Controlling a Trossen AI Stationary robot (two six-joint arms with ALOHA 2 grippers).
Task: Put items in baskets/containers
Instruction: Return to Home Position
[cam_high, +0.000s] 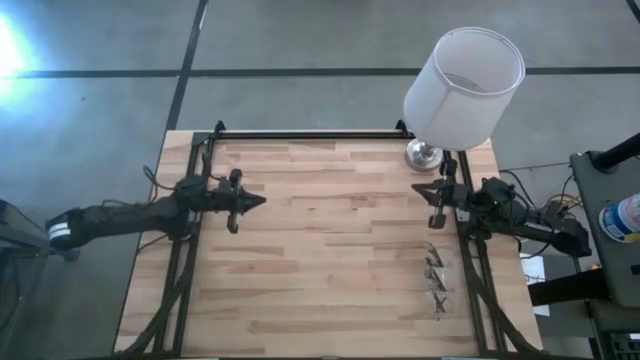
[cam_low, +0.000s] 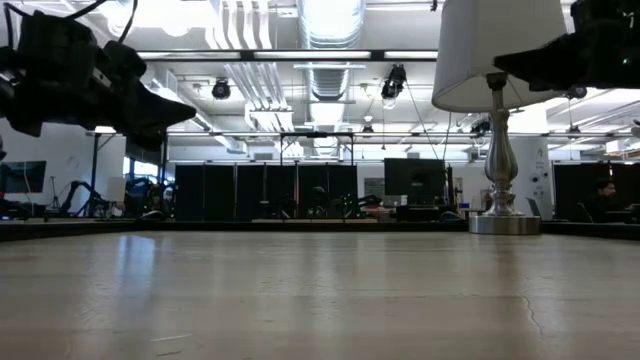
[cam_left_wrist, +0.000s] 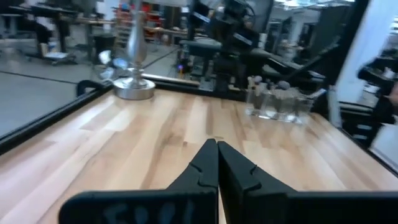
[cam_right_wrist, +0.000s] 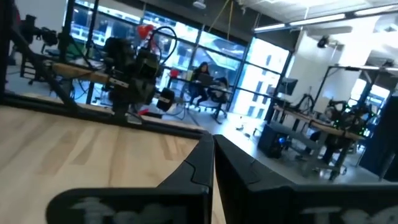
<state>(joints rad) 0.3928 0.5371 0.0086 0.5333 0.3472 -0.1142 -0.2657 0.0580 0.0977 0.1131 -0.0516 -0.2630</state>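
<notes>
The pale, plank-jointed wooden table (cam_high: 330, 260) carries both dark arms, one at each side. The tall lamp with a white drum shade (cam_high: 463, 85) and a round silver foot (cam_high: 424, 153) stands just beside the right gripper (cam_high: 418, 187), on its far-edge side. From the left gripper (cam_high: 258, 200) it is across the table and off to one side.

The left gripper hangs above the boards on the left half of the table and points toward the middle. In its wrist view its two black fingers (cam_left_wrist: 233, 171) lie pressed together with only a thin seam between them, and nothing is held. The right gripper hangs above the right half and points back toward the left one. Its fingers (cam_right_wrist: 193, 165) are likewise closed on each other and empty. The low view shows both arms raised clear of the tabletop, the left arm (cam_low: 80, 80) and the right arm (cam_low: 590, 50).

The small clear plastic organizer (cam_high: 437, 280) sits on the table near the right edge. It is beside the right arm and to the side of the right gripper that faces away from the lamp — near that gripper but not touching it. For the left gripper it lies well apart, ahead across the table. The thin brushes (cam_left_wrist: 283, 87) stand upright inside it with their bristle tips up — how many cannot be told.

A seated person (cam_right_wrist: 202, 78) shows in the room beyond the table.
</notes>
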